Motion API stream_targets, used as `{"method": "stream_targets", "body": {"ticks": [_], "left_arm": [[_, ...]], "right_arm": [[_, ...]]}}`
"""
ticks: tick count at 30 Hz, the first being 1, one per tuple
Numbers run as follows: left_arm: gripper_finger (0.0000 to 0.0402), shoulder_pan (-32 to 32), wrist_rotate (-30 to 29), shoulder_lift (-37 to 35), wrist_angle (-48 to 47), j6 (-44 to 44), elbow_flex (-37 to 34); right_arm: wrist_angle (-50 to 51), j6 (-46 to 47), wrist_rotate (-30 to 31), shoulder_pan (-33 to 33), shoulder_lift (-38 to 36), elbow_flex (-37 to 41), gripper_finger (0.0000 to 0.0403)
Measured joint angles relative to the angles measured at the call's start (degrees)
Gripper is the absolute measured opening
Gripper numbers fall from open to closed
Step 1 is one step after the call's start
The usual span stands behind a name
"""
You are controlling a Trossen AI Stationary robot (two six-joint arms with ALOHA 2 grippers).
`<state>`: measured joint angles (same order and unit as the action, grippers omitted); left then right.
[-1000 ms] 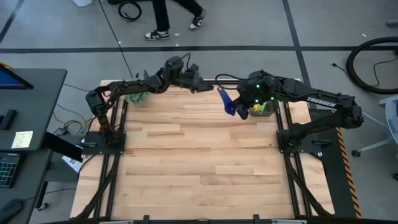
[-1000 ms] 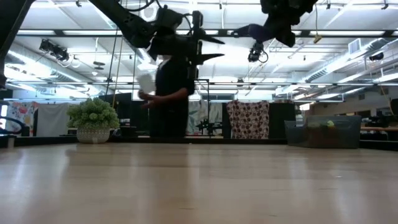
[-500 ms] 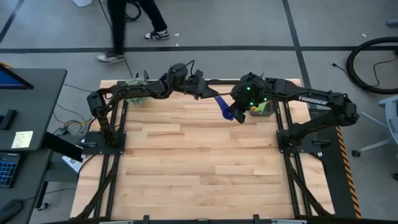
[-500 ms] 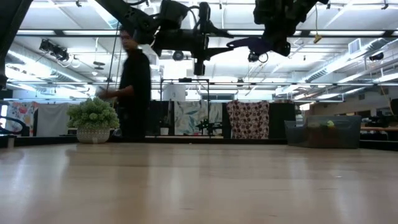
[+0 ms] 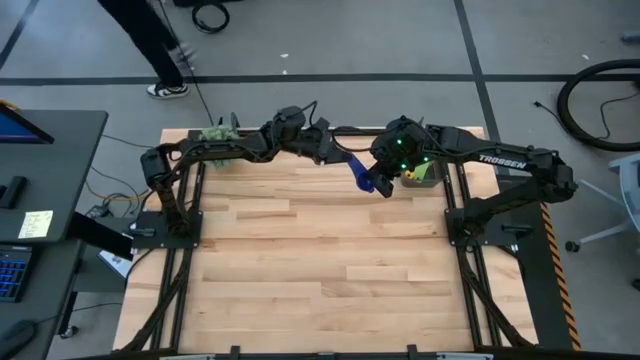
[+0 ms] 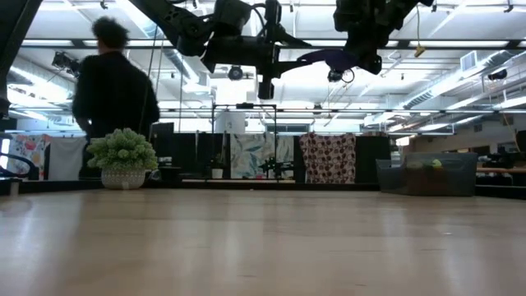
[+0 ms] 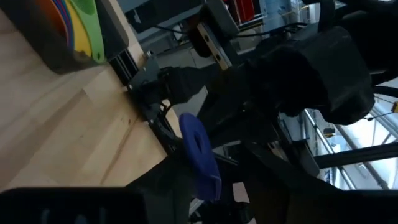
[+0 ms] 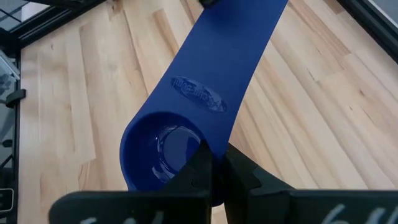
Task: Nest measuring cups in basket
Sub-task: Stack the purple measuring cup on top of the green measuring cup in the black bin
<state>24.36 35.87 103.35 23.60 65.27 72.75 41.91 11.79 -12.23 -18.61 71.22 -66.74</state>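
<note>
I see my right pincer (image 5: 380,183) raised above the far edge of the pale wooden worktop (image 5: 320,260), just beside the small dark grey rectangular basket (image 5: 420,174), its fingers closed on the rim of a dark blue plastic measuring cup (image 8: 199,112). My left pincer (image 5: 335,152) reaches toward that cup's flat handle; it is partly open. Green, yellow and orange plastic cups (image 7: 78,25) sit nested inside the basket.

Open-plan robotics lab: ceiling strip lights (image 6: 460,78), framed wooden table (image 5: 320,260), monitor desk (image 5: 45,180).
</note>
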Motion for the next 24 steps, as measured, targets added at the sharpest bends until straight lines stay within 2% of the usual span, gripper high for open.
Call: {"method": "stream_targets", "body": {"ticks": [4,10,19,24], "left_arm": [[0.0095,0.0,-0.9,0.3,-0.2,-2.7,0.0],[0.0013,-0.2,-1.3,0.8,0.0,-5.1,0.1],[0.0011,0.0,-4.2,0.9,0.2,-7.2,0.2],[0.0011,-0.1,-5.7,0.9,2.5,-7.1,0.2]], "right_arm": [[0.0,0.0,0.0,0.0,0.0,0.0,0.0016],[0.6,-0.5,0.2,0.1,0.0,0.1,0.0016],[2.6,-1.8,1.9,0.2,-1.2,0.0,0.0016],[3.1,-3.4,0.8,0.2,-3.2,0.0,0.0016]]}}
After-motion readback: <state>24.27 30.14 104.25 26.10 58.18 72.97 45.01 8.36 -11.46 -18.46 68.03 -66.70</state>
